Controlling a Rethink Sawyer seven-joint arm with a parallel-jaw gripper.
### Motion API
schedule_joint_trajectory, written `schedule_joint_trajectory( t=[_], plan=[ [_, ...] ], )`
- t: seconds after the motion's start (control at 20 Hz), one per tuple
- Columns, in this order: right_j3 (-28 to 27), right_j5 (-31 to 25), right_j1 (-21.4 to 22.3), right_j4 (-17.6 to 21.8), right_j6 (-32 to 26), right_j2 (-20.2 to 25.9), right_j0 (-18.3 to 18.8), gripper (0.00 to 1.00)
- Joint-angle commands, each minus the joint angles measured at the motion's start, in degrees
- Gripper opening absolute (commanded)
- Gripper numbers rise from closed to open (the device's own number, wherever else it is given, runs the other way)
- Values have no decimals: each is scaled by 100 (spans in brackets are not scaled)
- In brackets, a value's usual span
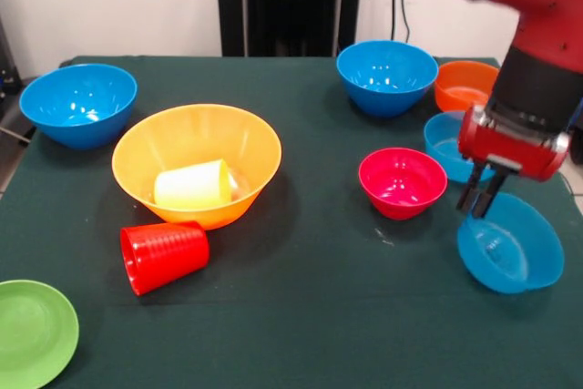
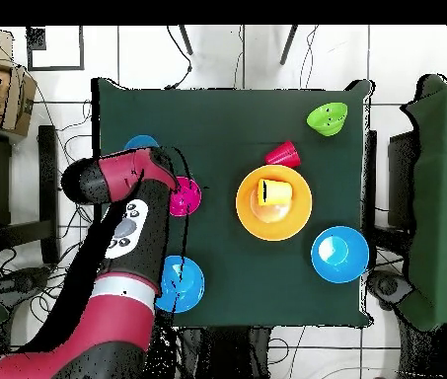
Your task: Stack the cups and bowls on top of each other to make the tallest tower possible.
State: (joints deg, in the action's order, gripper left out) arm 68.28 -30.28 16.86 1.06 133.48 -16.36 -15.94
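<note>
My gripper hangs at the right of the table, its dark fingers shut on the far left rim of a pale blue bowl that tilts toward the camera. This bowl peeks out beside the arm in the overhead view. The big yellow-orange bowl holds the yellow cup lying on its side. The red ribbed cup lies on its side against that bowl's front. A pink-red bowl stands just left of the gripper.
Behind the gripper are a second pale blue bowl and an orange bowl. Deep blue bowls stand at the back and far left. A light green bowl sits at the near left corner.
</note>
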Motion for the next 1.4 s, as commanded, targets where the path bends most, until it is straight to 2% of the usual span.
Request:
schedule_joint_trajectory(
  t=[0.05,0.2,0.6,0.95,1.3,1.4],
  plan=[
    [784,-741,1344,-182,-195,727,186,0],
    [688,-865,1399,-170,-154,727,149,0],
    [791,-702,1449,-210,114,705,122,0],
    [1016,-508,1564,-53,-297,883,277,0],
    [1869,495,1752,224,-506,1243,732,0],
    [2146,637,1872,373,-740,1397,962,0]
  ],
)
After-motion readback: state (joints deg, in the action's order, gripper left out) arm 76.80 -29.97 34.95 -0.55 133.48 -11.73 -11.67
